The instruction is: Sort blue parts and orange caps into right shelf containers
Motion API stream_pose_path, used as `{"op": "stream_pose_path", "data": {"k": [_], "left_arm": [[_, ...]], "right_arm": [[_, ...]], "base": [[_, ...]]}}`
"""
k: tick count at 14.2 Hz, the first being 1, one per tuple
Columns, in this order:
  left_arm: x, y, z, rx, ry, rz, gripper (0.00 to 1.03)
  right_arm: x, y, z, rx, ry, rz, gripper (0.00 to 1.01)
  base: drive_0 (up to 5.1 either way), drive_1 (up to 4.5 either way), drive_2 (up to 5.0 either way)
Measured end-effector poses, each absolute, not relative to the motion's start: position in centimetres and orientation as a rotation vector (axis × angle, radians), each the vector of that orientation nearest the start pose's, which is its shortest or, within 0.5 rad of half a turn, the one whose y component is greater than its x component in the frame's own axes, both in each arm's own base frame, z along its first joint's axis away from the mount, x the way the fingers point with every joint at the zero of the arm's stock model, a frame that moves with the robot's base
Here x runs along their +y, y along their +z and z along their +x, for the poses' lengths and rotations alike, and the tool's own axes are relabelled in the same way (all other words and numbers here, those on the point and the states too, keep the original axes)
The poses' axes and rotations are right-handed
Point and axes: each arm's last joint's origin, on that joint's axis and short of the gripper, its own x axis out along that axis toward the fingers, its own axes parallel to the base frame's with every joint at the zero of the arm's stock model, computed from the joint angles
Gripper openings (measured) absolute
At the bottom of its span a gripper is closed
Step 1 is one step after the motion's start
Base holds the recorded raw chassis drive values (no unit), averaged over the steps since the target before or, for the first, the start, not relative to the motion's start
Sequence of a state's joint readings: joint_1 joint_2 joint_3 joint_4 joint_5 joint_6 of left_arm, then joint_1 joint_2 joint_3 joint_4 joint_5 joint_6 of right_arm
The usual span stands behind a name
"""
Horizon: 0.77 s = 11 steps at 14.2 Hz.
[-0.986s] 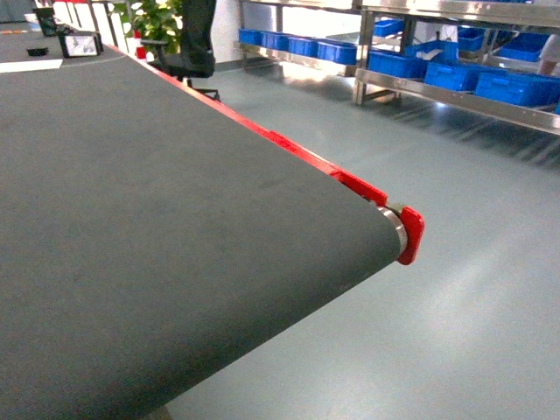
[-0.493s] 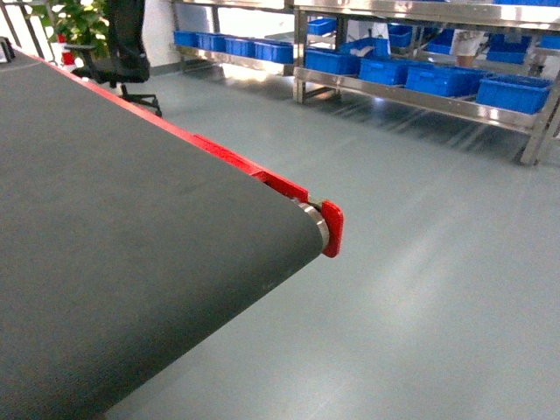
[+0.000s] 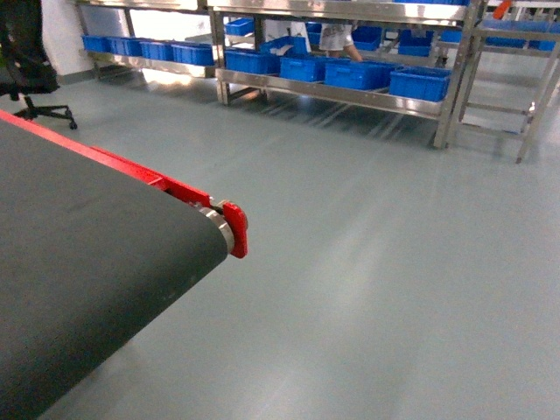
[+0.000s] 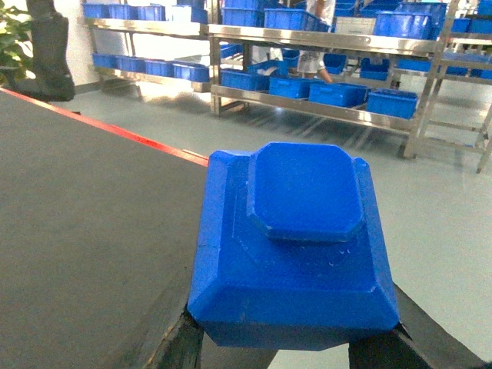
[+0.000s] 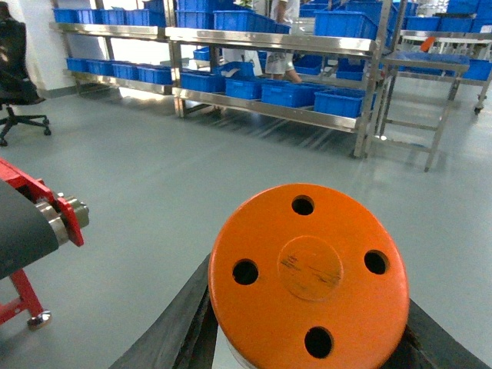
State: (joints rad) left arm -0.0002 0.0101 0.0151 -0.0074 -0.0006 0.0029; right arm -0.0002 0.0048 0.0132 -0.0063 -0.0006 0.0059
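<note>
In the left wrist view a chunky blue part (image 4: 296,246) with a raised octagonal top fills the lower middle, and my left gripper (image 4: 290,338) is shut on it, one dark finger at each lower corner. A round orange cap (image 5: 307,277) with four holes sits in my right gripper (image 5: 307,323), which is shut on its sides. Bright-blue shelf containers (image 3: 420,83) line the low steel shelf across the floor; those containers (image 4: 392,102) (image 5: 338,102) also show in both wrist views. Neither gripper shows in the head view.
The dark conveyor belt (image 3: 79,262) with its red end piece (image 3: 236,229) fills the lower left. Grey floor stretches to the steel shelving (image 3: 332,92). A person (image 3: 332,37) stands behind the shelves, a black office chair (image 3: 22,61) at far left, a steel frame (image 3: 525,87) at far right.
The head view has swung to the right: the conveyor's end has slid left in the picture and the shelves with blue bins have come from the top right toward the top middle.
</note>
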Motion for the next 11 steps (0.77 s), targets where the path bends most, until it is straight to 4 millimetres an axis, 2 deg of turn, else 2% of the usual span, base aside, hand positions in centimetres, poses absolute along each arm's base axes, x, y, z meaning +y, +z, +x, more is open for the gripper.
{"op": "stream_pose_path", "data": {"k": [11], "left_arm": [[0.0, 16.71, 9.74, 0.002, 0.0, 0.003, 0.43]], "right_arm": [[0.0, 16.7, 9.72, -0.002, 0.0, 0.006, 0.43]], "base": [[-1.6, -1.63, -1.6]]}}
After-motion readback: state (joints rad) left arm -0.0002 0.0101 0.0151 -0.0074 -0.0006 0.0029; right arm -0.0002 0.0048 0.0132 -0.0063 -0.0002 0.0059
